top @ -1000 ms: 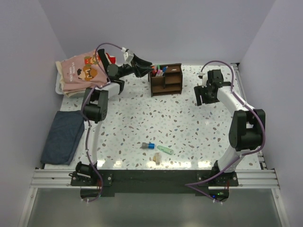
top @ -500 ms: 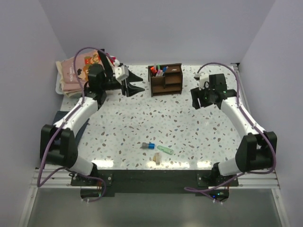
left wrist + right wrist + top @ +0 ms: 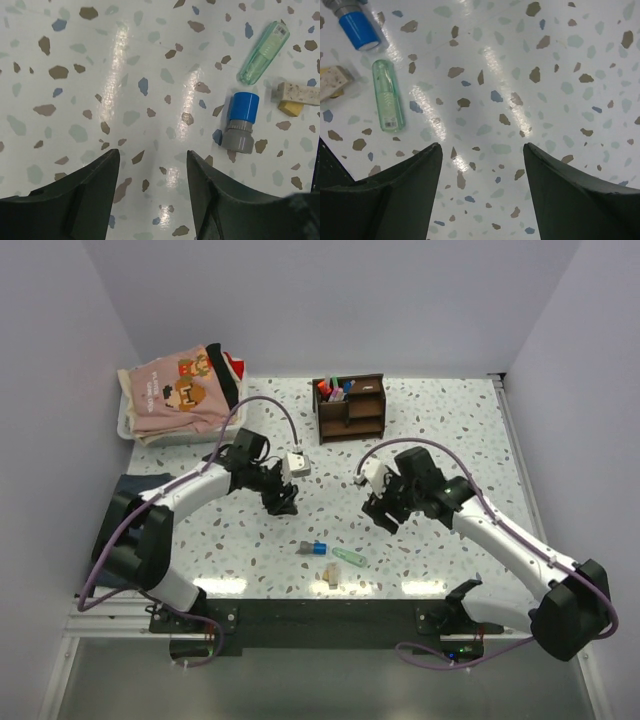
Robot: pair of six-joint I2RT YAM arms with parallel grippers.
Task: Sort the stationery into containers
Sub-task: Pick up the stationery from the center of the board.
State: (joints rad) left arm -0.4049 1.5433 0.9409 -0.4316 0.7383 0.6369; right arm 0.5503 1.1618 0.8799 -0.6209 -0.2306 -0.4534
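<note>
Three loose pieces lie on the bench (image 3: 440,430) near its front edge: a blue-capped pen (image 3: 314,547), a mint green marker (image 3: 349,556) just beside it, and a beige speckled block (image 3: 329,575) nearest my bases. The dark brown wooden organizer (image 3: 351,408) stands well apart at the far side, a few pens already upright in its rear left compartment. My left hand (image 3: 152,160) hangs released over bare terrazzo with nothing between its fingers, the blue-capped pen off to one side of it. My right hand (image 3: 482,150) is spread wide and empty too, with the marker off to the side of its gap. To do this step well, I judge each hand should take one piece only, centre it in the gap, turn the fingers across its narrow width, come down to the bench, then clench. The three lie close together, so a skewed approach could knock a neighbour away. Against a second ago, my left hand has come away from the organizer and my right from the far right of the bench; both now sit mid-bench, while the three pieces have not moved.
</note>
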